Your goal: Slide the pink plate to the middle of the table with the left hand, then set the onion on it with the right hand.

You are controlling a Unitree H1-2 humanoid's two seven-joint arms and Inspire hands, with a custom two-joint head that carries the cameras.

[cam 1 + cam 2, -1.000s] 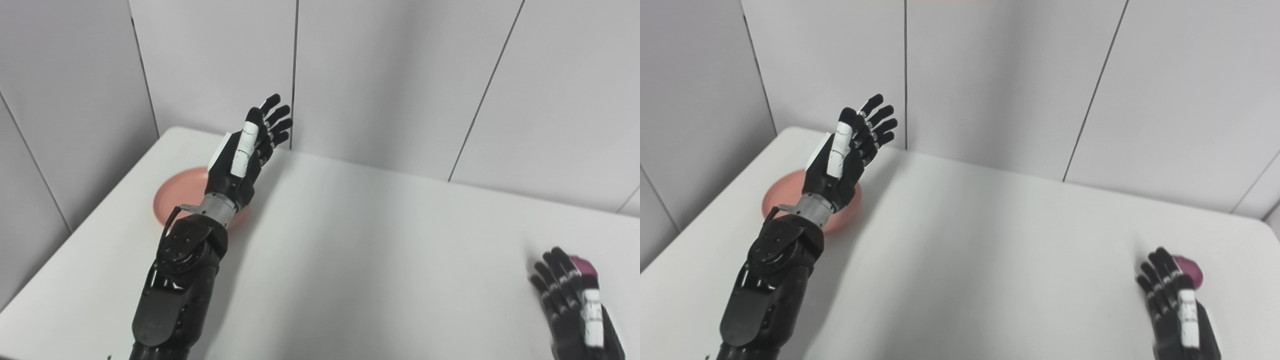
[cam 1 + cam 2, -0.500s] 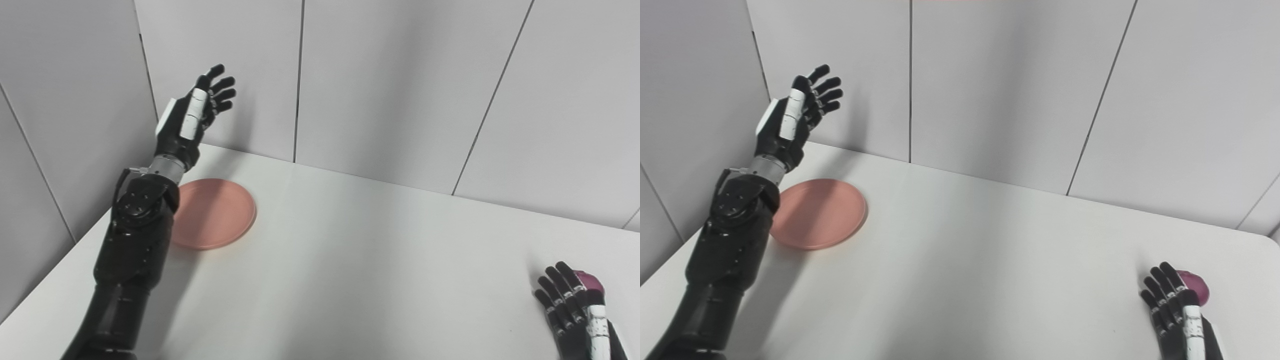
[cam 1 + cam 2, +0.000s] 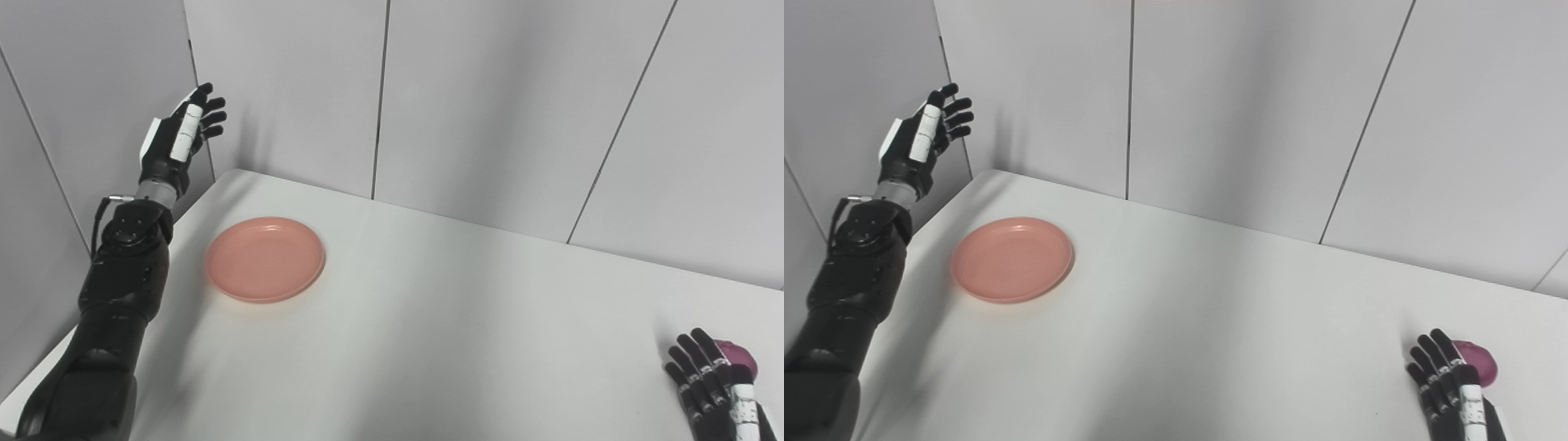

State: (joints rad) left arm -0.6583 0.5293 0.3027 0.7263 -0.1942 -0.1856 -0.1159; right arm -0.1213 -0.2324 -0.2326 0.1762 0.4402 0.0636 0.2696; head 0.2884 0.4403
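The pink plate (image 3: pixel 264 258) lies flat on the white table (image 3: pixel 429 318), toward its far left. My left hand (image 3: pixel 177 131) is raised well above and to the left of the plate, beyond the table's left edge, open with fingers spread and holding nothing. The purple-red onion (image 3: pixel 1477 363) sits near the table's right side at the front. My right hand (image 3: pixel 1448 389) stands open just left of the onion, its fingers partly covering it; contact between them cannot be told.
Grey wall panels (image 3: pixel 490 110) close off the back and left of the table. The table's rounded far-left corner (image 3: pixel 229 174) lies just behind the plate. White tabletop stretches between the plate and the onion.
My left hand swung from over the plate up and out to the left, uncovering the plate. The camera shifted, so the whole scene moved a little. The right hand stayed by the onion.
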